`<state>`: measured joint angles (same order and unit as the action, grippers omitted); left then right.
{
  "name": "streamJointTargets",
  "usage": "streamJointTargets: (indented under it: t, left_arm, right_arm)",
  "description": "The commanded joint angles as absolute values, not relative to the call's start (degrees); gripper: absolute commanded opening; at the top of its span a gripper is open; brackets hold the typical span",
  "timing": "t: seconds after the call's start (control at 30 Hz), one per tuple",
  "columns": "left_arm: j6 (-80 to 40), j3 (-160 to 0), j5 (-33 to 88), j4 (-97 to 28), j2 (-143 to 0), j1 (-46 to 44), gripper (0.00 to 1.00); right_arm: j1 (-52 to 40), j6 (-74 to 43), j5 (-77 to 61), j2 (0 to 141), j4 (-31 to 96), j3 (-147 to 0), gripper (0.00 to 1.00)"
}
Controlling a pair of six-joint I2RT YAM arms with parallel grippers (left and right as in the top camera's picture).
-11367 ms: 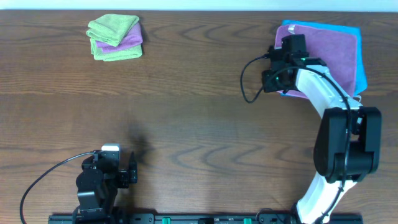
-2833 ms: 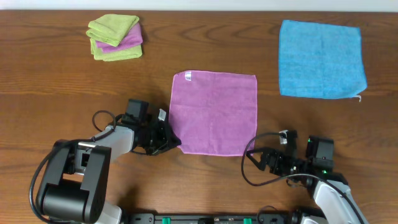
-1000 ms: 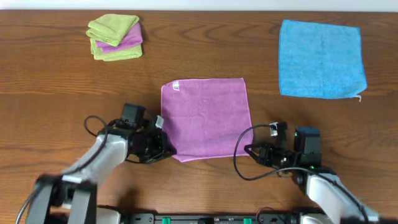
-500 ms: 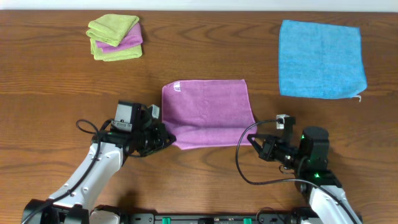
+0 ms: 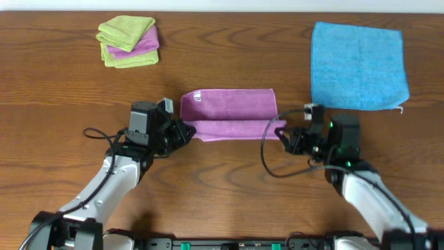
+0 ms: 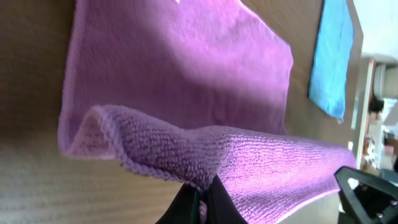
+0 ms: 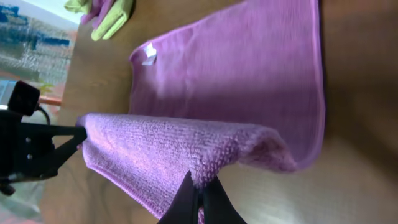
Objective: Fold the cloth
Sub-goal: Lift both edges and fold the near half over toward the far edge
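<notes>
A purple square microfibre cloth is seen near the middle of a brown wooden table, lying as a wide band with its far half flat on the wood. Its near edge is raised off the table and carried over towards the far side, so that a rounded fold is formed along the near side. A small white tag is shown at the cloth's far left corner.

The near left corner of the cloth is pinched by the left gripper; in the left wrist view its jaws are seen closed on the hem of the cloth. The near right corner is pinched by the right gripper, whose jaws are likewise seen clamped on the fabric in the right wrist view. The lifted edge is held stretched between the two grippers.

A bright blue square cloth is spread flat at the far right, apart from the purple one. A stack of lime-green and purple folded cloths is placed at the far left.
</notes>
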<state>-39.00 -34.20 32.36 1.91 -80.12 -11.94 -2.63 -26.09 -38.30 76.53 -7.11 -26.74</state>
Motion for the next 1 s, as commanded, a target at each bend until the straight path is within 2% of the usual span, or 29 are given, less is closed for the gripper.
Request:
streamJointTargets:
  t: [0.0,0.37,0.97]
  left_arm:
    - [-39.88,-35.81,23.4,2.68,-82.06,-11.14,0.06]
    - [-38.7,-44.91,19.79,10.52,-94.72,-11.16,0.06]
    - [-36.03,-57.54,18.85,10.48,-108.77,-11.16,0.06]
  right_arm:
    - [-2.76,-22.37,-33.15,81.21,-7.14,-31.03,0.01]
    - [-5.67,-19.62,-28.93,93.8,-7.68,-41.69,0.01]
    - [-6.09,-19.16,-23.92,103.79,-11.25,-46.63,0.01]
